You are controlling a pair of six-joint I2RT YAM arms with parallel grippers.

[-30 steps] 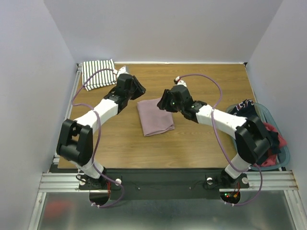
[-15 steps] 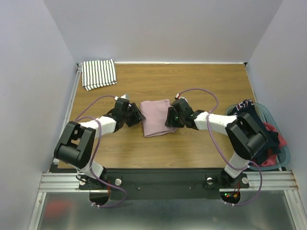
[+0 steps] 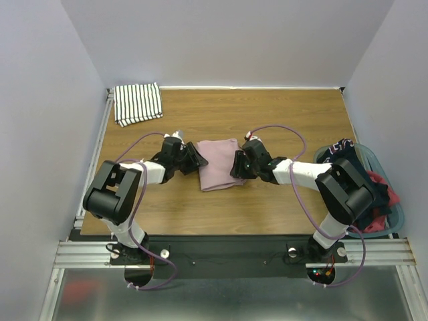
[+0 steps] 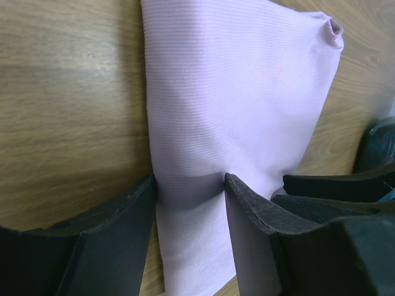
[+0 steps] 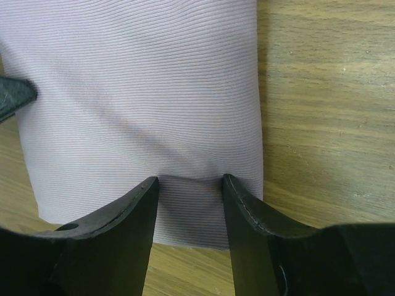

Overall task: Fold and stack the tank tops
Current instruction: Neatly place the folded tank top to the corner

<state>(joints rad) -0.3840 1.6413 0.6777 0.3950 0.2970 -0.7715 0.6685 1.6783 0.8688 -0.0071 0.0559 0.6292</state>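
Lying folded on the counter (image 3: pixel 281 200), the pink tank top (image 3: pixel 217 164) is straddled at opposite edges by the left end effector (image 3: pixel 198 162) and right end effector (image 3: pixel 235 166), both spread.

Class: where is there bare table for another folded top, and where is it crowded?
Bare: the table's far stretch right of the striped top, and the near strip before the pink top. Crowded: centre, where left gripper and right gripper flank it; the basket is full.
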